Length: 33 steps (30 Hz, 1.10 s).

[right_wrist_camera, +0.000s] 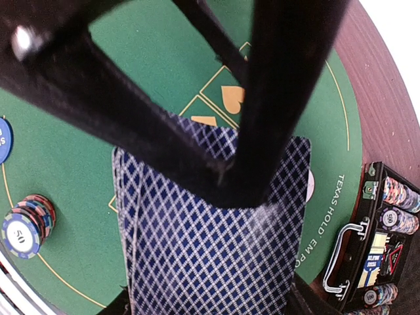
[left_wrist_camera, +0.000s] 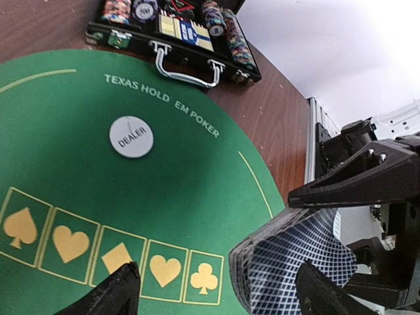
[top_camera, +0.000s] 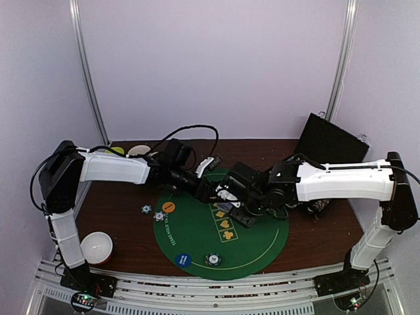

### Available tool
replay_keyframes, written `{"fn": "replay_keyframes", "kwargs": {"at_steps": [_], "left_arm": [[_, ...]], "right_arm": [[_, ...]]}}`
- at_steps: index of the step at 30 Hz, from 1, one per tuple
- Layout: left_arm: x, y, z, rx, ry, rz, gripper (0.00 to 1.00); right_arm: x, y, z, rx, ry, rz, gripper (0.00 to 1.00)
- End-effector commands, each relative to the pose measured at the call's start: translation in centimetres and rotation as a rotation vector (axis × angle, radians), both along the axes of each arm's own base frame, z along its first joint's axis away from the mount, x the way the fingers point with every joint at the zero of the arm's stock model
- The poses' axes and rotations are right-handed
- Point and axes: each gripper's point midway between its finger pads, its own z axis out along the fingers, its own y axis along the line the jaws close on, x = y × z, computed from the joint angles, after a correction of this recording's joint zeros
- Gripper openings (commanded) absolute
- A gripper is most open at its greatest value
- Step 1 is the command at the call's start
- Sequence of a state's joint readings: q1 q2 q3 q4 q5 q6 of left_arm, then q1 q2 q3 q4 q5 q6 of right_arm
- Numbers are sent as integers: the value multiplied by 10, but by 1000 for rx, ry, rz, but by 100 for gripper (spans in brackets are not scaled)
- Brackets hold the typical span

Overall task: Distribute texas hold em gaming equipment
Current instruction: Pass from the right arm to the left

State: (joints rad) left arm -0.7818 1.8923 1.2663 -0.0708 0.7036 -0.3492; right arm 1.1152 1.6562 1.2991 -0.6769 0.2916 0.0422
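Right end effector [right_wrist_camera: 239, 187] is clamped on the deck [right_wrist_camera: 210, 262], checked backs toward its own camera, held in the air over the middle of the mat [top_camera: 197, 243]. Left end effector [left_wrist_camera: 216, 279] stands wide and holds nothing; its tips sit low in the left wrist view, with the deck close to the right-hand tip.

The biggest risk, as I judge it, is the two arms meeting at the centre of the top view, above the desk [top_camera: 125, 216]. A bump there could jar the grip.

The case [left_wrist_camera: 177, 39] at the top of the left wrist view is well apart and looks safe.

The deck looks bowed and slightly splayed at its edge. If the tips close too deep, several cards may come away or the stack may spill.

Falling cards could scatter the chips [right_wrist_camera: 26, 223] at left in the right wrist view, or cover the dealer disc [left_wrist_camera: 131, 136].
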Motion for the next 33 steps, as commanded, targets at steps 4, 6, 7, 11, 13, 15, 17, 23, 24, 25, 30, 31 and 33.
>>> {"fn": "replay_keyframes", "kwargs": {"at_steps": [4, 6, 7, 11, 13, 15, 17, 23, 24, 25, 30, 31, 33], "left_arm": [[-18, -20, 23, -132, 22, -116, 75], [-24, -20, 29, -159, 34, -151, 69], [-29, -20, 31, -176, 45, -171, 65], [-43, -18, 44, -240, 66, -234, 51], [-50, -17, 50, -265, 73, -265, 41], [-54, -15, 57, -288, 72, -288, 24], [-58, -13, 65, -307, 61, -300, 0], [-57, -9, 84, -339, 36, -269, 0], [-56, -8, 87, -344, 34, -263, 0], [-55, -8, 89, -346, 38, -255, 0], [-53, -6, 106, -388, 31, -238, 0], [-53, -6, 109, -392, 26, -238, 0], [-52, -7, 112, -393, 17, -234, 0]], "right_arm": [[6, 12, 14, 22, -57, 33, 57], [8, 13, 17, 24, -72, 35, 57], [9, 12, 17, 22, -82, 38, 57], [14, 13, 28, 25, -130, 46, 57], [17, 14, 35, 33, -152, 50, 57], [18, 14, 39, 38, -169, 50, 57], [20, 13, 43, 38, -184, 46, 57], [16, 9, 57, 100, -218, 64, 95], [16, 8, 62, 126, -234, 72, 99], [13, 9, 68, 164, -249, 92, 100], [-12, 6, 89, 365, -379, 283, 100], [-13, 3, 92, 389, -418, 297, 100], [-15, -3, 96, 410, -473, 309, 100]]}}
